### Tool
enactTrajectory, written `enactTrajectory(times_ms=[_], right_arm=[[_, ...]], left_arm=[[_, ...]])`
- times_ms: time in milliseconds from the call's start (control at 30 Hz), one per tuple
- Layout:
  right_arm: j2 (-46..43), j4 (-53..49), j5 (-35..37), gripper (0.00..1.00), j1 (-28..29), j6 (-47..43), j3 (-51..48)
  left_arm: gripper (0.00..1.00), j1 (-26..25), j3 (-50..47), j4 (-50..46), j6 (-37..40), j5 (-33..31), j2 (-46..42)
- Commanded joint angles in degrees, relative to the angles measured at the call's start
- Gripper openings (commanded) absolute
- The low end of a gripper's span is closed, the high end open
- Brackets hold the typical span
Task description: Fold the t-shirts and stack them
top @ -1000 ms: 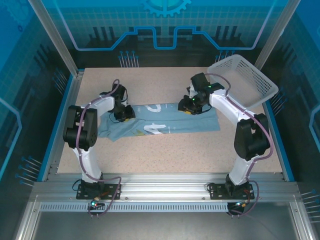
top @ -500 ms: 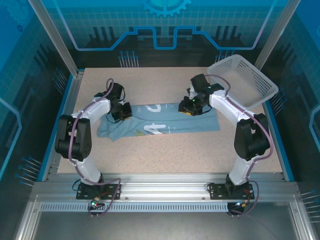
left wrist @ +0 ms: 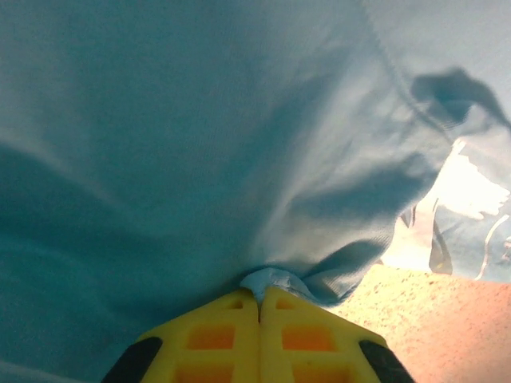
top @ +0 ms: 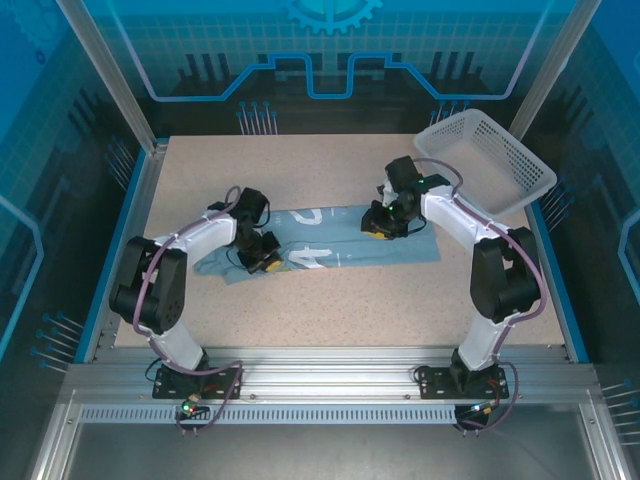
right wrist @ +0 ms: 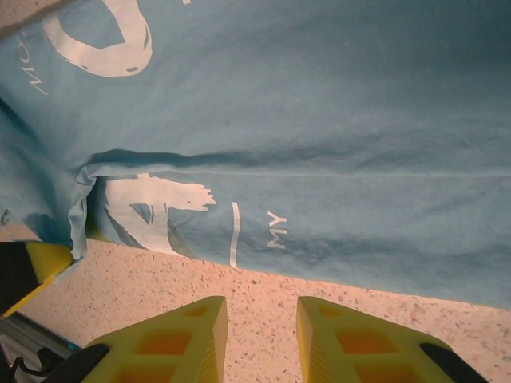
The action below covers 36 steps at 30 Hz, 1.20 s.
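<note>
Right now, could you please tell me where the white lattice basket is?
In the top view, the white lattice basket sits at the table's far right corner, beyond the right gripper and the right end of the grey-blue t-shirt.

t-shirt (left wrist: 200,120) cropped at edges, white print (top: 308,257) too small overhead

The surface (top: 330,310) is a speckled beige board with blue edging along its sides. A light grey-blue t-shirt (top: 410,248) lies across its middle, folded into a long band running left to right, with white print showing and the left end rumpled. A white lattice basket (top: 490,160) sits tilted at the far right corner, apart from the t-shirt.
</note>
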Motion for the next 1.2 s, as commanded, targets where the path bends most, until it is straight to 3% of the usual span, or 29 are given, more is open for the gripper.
enactTrajectory(times_ms=[0,133,233,333,467,600,733,867,1000,1167], right_arm=[[-1.1,-0.2,-1.5,0.29,-0.9,-0.2,-0.5],[-0.9,-0.4,-1.7,0.29,-1.7,0.1,-1.0],[-0.9,-0.5,-1.8,0.29,-2.0,0.0,-0.9],[-0.8,-0.1,-1.9,0.29,-1.7,0.2,-0.9],[-0.4,-0.1,-2.0,0.28,-0.9,0.5,-0.3],[-0.3,0.2,-1.7,0.28,0.7,0.8,0.5],[1.5,0.8,-0.4,0.28,1.8,0.9,1.7],[3.6,1.5,1.0,0.28,1.6,0.8,3.4],[5.9,1.2,0.7,0.28,1.2,-0.3,5.7],[8.7,-0.2,0.8,0.29,-0.3,-0.8,7.3]], left_arm=[[0.21,-2.0,-2.1,1.8,-6.8,6.1,-0.9],[0.33,-2.4,-1.1,0.3,-8.9,8.8,-2.0],[0.41,-0.3,1.4,-2.7,-6.9,6.4,-4.3],[0.4,2.9,2.9,-3.5,-4.5,3.3,-4.4],[0.29,4.6,5.7,-0.8,-2.2,2.7,-0.5],[0.28,9.1,9.6,-0.9,-0.7,-1.3,1.3],[0.39,18.1,14.5,-1.0,3.7,-2.4,4.1],[0.43,24.2,19.9,-3.9,11.0,-4.3,9.2],[0.45,27.2,21.0,-0.7,17.5,-3.9,12.7],[0.45,27.6,23.5,0.0,21.9,-4.0,18.0]])
